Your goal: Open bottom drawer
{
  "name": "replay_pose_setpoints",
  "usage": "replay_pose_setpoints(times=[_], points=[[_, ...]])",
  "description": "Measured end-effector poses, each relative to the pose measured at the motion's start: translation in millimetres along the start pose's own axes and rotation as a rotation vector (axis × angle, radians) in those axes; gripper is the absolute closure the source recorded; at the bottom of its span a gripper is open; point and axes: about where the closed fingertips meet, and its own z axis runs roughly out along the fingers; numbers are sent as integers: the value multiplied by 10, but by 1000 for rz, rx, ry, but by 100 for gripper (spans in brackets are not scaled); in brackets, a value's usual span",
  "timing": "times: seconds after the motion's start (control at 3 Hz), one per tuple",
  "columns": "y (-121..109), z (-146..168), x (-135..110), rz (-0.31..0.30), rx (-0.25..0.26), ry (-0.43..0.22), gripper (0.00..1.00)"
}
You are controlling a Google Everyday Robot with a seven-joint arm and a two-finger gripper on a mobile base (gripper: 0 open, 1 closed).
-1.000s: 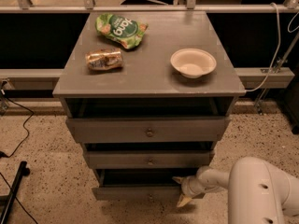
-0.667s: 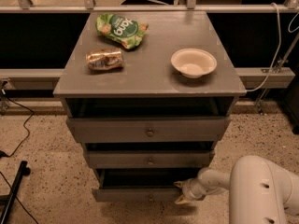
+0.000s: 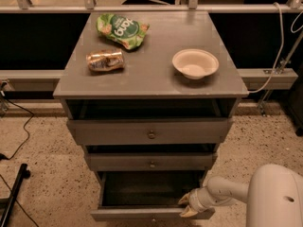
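Grey drawer (image 3: 132, 215) stands part-open at 6 o'clock below the worktop (image 3: 147, 77), your end effector (image 3: 187, 206) narrowly spread astride its front rim at the right end, so pull straight toward 6 o'clock, level, lest off-centre force jam it.

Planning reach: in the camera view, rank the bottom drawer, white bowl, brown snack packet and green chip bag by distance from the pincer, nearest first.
The pincer is low right, at the drawer front.
1. bottom drawer, right beside it.
2. white bowl, tabletop right.
3. brown snack packet, tabletop left.
4. green chip bag, back left.
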Motion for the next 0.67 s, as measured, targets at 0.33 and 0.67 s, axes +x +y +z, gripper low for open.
replay_pose_setpoints(times=[0.33, 0.67], points=[[5, 6, -3, 0, -1, -1, 51], [17, 22, -12, 0, -4, -3, 27]])
